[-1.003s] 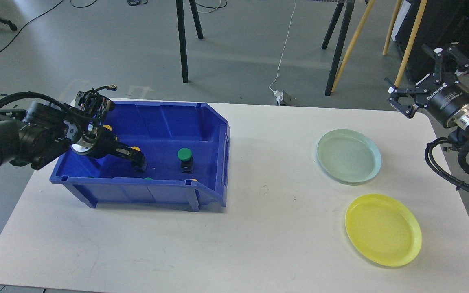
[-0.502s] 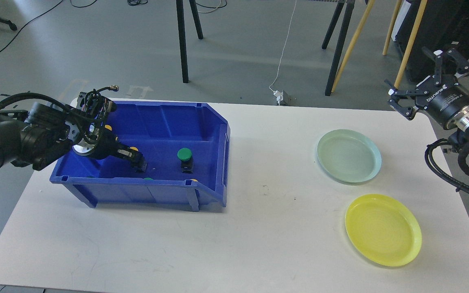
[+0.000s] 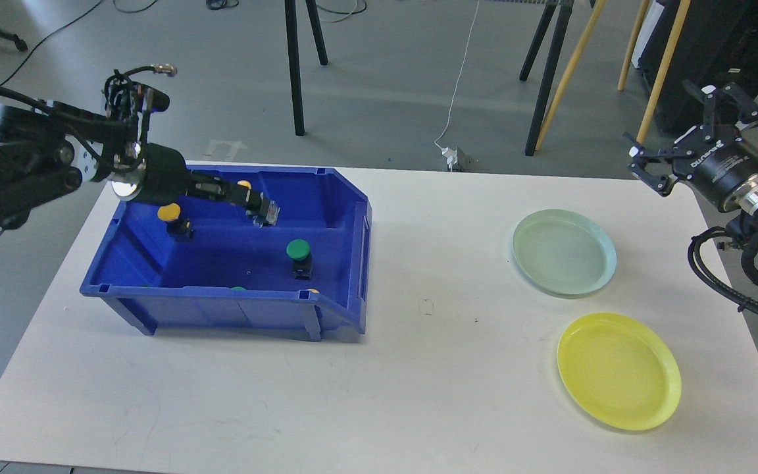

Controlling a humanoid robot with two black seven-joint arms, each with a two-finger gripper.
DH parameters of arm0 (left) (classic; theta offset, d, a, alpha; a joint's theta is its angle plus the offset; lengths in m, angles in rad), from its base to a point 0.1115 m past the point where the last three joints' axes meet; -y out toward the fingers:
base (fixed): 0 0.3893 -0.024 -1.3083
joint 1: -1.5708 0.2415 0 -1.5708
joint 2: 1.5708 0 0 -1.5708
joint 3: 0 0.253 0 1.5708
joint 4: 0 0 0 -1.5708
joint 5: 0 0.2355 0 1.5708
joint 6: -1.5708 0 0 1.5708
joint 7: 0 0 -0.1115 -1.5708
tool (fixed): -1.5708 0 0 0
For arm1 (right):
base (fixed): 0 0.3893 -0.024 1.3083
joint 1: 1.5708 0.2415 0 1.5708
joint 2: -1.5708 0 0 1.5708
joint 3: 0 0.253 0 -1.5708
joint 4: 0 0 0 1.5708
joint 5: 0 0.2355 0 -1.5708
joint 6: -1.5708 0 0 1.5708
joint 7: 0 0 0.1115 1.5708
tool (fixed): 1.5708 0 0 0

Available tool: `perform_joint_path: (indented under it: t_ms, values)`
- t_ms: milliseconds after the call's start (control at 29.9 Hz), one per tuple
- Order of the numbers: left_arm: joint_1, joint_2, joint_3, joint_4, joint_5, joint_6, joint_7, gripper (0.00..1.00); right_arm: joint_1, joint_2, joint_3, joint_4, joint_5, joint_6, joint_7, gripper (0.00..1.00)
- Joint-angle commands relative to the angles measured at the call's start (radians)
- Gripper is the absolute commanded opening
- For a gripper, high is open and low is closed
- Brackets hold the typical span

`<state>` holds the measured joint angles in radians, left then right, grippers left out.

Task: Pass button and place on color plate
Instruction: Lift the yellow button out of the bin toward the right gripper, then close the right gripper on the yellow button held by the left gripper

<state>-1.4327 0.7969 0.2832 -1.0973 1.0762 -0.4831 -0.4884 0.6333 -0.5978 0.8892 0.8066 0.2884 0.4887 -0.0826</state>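
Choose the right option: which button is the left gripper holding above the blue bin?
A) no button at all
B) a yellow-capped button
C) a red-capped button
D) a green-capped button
B: the left gripper is raised over the blue bin with a yellow-capped button clamped between its fingers, while the green-capped button stands on the bin floor.

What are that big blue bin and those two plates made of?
The blue bin looks like moulded plastic: one even colour, ribbed walls, a soft sheen. The pale green plate and the yellow plate seem plastic too, glossy and faintly see-through at the rims, though glazed ceramic cannot be ruled out. The table looks like matte white laminate.
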Motion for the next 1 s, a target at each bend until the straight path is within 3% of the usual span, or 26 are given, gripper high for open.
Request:
perform_joint_path:
  t_ms: [0,134,334,435,569,769,970]
  values:
    - [0.086,0.081,-0.191,-0.162,-0.19,-0.006,0.0,0.06,-0.004,-0.007,-0.001,0.022,-0.008,0.0,0.001,0.99]
    - [0.178,0.007,-0.288,-0.23,-0.375,-0.005,0.0,0.06,-0.006,-0.023,-0.001,0.112,-0.047,0.0,0.003,0.99]
    - [0.339,-0.247,-0.453,-0.369,-0.429,0.188,0.0,0.06,-0.007,-0.075,0.011,0.223,-0.19,0.0,0.049,0.99]
    - [0.359,-0.384,-0.452,-0.301,-0.424,0.279,0.0,0.07,-0.009,-0.094,0.011,0.25,-0.193,0.0,0.052,0.99]
    - [0.408,-0.507,-0.452,-0.162,-0.418,0.293,0.0,0.07,-0.05,-0.111,0.01,0.336,-0.225,0.0,0.052,0.99]
    - [0.406,-0.518,-0.454,-0.147,-0.42,0.287,0.0,0.07,-0.099,-0.111,0.002,0.453,-0.377,0.0,0.052,0.99]
    - [0.405,-0.524,-0.455,-0.142,-0.424,0.288,0.0,0.07,-0.127,-0.126,-0.012,0.574,-0.388,0.0,0.064,0.99]
